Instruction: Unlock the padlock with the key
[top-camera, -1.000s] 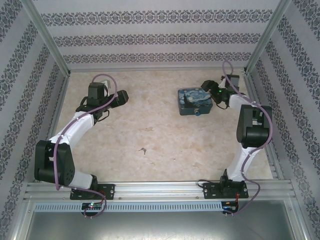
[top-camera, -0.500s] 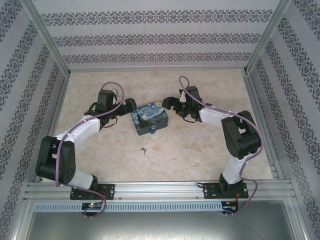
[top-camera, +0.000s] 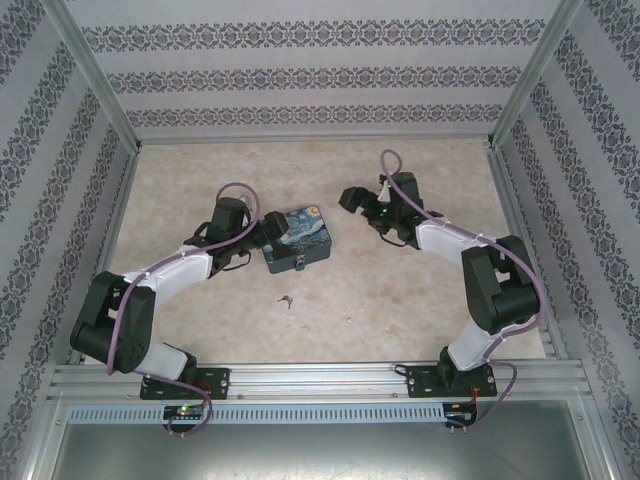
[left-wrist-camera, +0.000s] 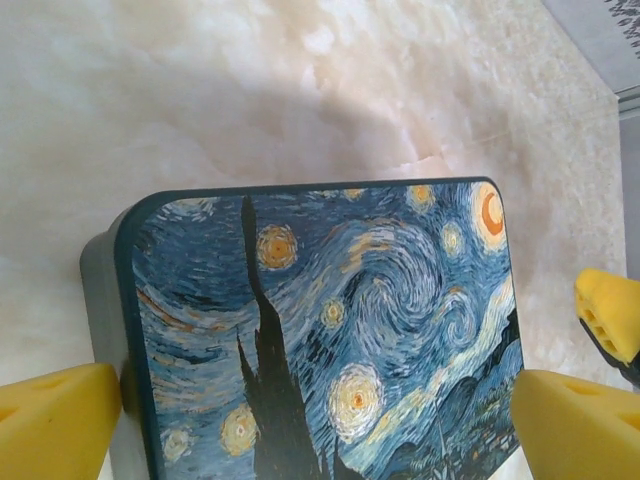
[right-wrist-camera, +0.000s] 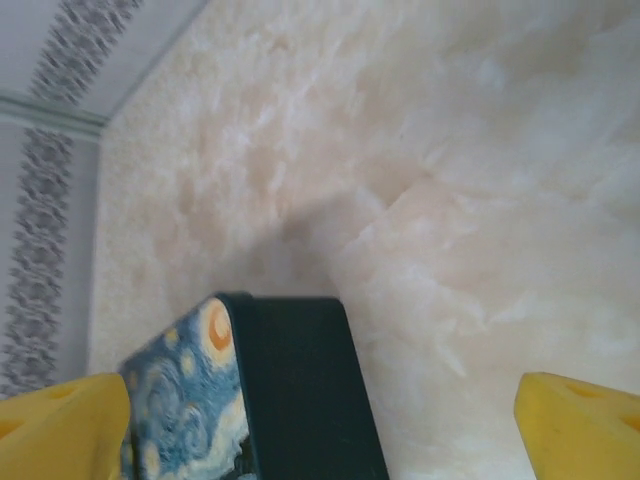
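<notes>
The blue night-sky tin (top-camera: 300, 238) lies left of the table's middle. A tiny blue-grey padlock (top-camera: 301, 266) hangs at its near side. The small dull key (top-camera: 287, 299) lies loose on the table just in front of the tin. My left gripper (top-camera: 268, 238) is open at the tin's left end. In the left wrist view its yellow fingers (left-wrist-camera: 55, 420) stand on either side of the tin's lid (left-wrist-camera: 330, 330). My right gripper (top-camera: 360, 205) is open, a little to the right of the tin. The tin's dark side (right-wrist-camera: 300, 390) shows between its fingers (right-wrist-camera: 580, 425).
The marble-patterned table (top-camera: 400, 290) is walled by patterned panels at the back and both sides. A metal rail (top-camera: 320, 378) with both arm bases runs along the near edge. A yellow fingertip of the other gripper (left-wrist-camera: 610, 310) shows beyond the tin in the left wrist view.
The right gripper carried the tin from the back right to the left of centre, then opened and drew back to the right. The left gripper moved in around the tin's left end.
</notes>
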